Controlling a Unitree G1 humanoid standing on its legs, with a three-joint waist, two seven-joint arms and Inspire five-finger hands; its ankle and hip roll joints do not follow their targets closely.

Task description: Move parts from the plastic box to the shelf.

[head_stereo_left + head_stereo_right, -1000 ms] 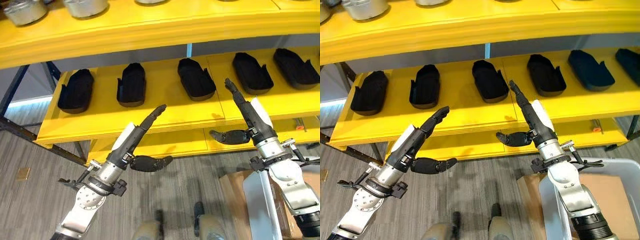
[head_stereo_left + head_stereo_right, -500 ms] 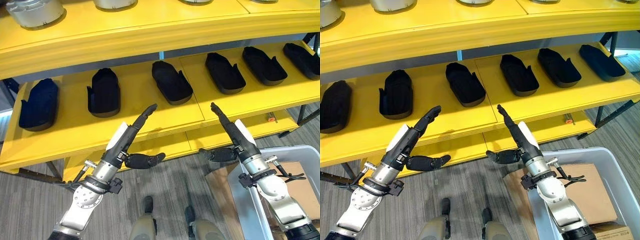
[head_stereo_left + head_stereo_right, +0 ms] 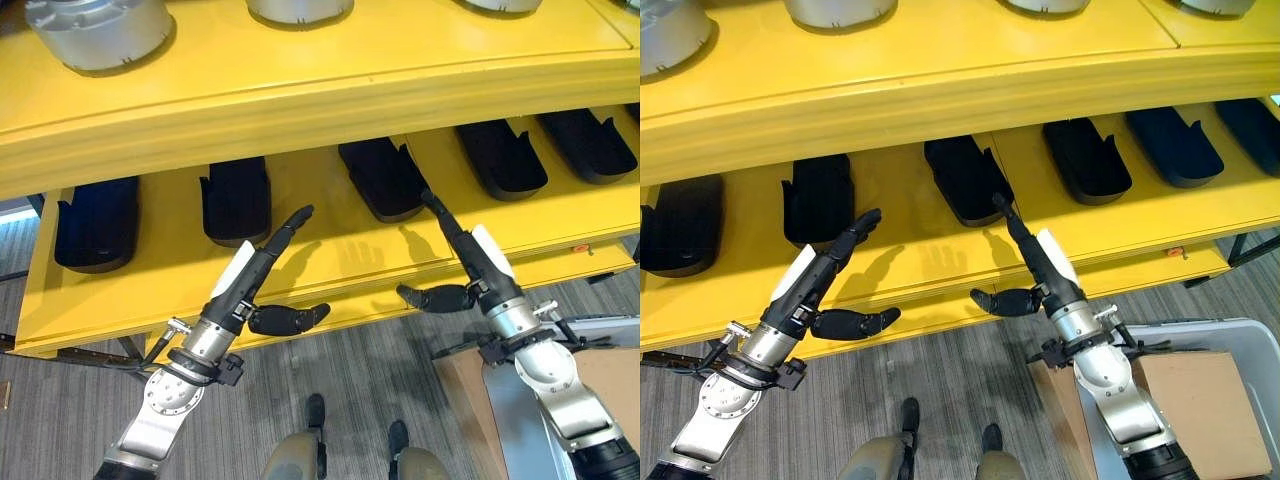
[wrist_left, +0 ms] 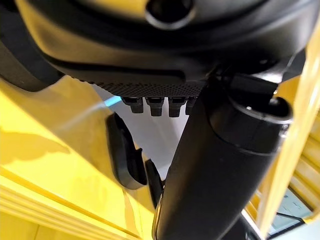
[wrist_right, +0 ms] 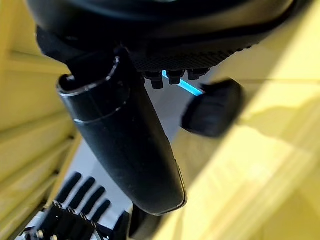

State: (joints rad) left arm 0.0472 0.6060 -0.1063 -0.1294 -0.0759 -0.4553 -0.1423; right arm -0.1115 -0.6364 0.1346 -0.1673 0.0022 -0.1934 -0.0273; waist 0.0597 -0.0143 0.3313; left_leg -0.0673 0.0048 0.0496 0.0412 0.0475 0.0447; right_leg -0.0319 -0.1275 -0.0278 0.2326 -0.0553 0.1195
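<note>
The left robot hand [image 3: 262, 266] is raised in front of the yellow shelf [image 3: 330, 245], its fingers straight and apart, the thumb held out sideways below them, holding nothing. Its fingertips reach over the front part of the middle shelf board without touching any part. Beyond and to the left of this hand a black part [image 3: 96, 222] lies on the board; a second black part [image 3: 236, 198] lies just beyond its fingertips. Between the two hands, further back, lies a third black part [image 3: 381, 178].

The right robot hand [image 3: 468, 255] is also raised, fingers straight and spread from the thumb, empty, its fingertips just in front of the third part. Beyond and to the right of it two more black parts [image 3: 501, 158] [image 3: 588, 143] lie on the same board, and a further one [image 3: 1252, 123] shows at the edge in the right eye view.

Above both hands, silver metal parts [image 3: 101, 32] stand on the upper shelf board [image 3: 300, 85]. Below and to the right of the right hand, on the floor, stands the plastic box [image 3: 1238, 330] with a brown cardboard piece [image 3: 1190, 395] inside.
</note>
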